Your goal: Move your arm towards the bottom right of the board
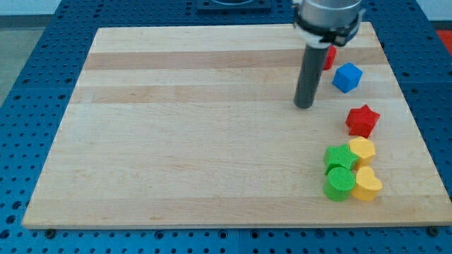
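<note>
My tip (304,106) rests on the wooden board (176,141) in its upper right part. A blue cube (347,77) lies to the right of the rod, a little above the tip. A red block (329,58) is partly hidden behind the rod. A red star (362,121) lies to the right of the tip and below it. Near the view's bottom right sits a tight cluster: a green block (339,157), a green cylinder (340,183), a yellow hexagon (362,149) and a yellow heart (367,185).
The board lies on a blue perforated table (42,70) that surrounds it on all sides. The arm's body (328,15) hangs over the board's top edge.
</note>
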### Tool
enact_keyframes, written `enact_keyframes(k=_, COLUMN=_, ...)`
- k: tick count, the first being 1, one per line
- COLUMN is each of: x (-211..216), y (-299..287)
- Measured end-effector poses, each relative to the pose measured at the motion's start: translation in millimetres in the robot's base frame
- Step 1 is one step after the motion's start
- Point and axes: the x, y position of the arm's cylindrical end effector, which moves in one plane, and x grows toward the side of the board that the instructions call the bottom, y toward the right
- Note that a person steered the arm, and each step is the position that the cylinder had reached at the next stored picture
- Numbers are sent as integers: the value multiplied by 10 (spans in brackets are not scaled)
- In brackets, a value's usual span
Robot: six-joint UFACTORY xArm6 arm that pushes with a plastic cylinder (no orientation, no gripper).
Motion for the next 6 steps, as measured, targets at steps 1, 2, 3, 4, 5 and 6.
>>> enact_keyframes(k=1, x=427, y=-293)
enact_keyframes(k=2, x=918, y=-223)
enact_keyframes(k=3, x=1359, y=-148)
enact_keyframes(k=4, x=1870, y=-112)
enact_keyframes(k=5, x=1930, y=-57)
enact_keyframes(k=6, x=1929, y=377)
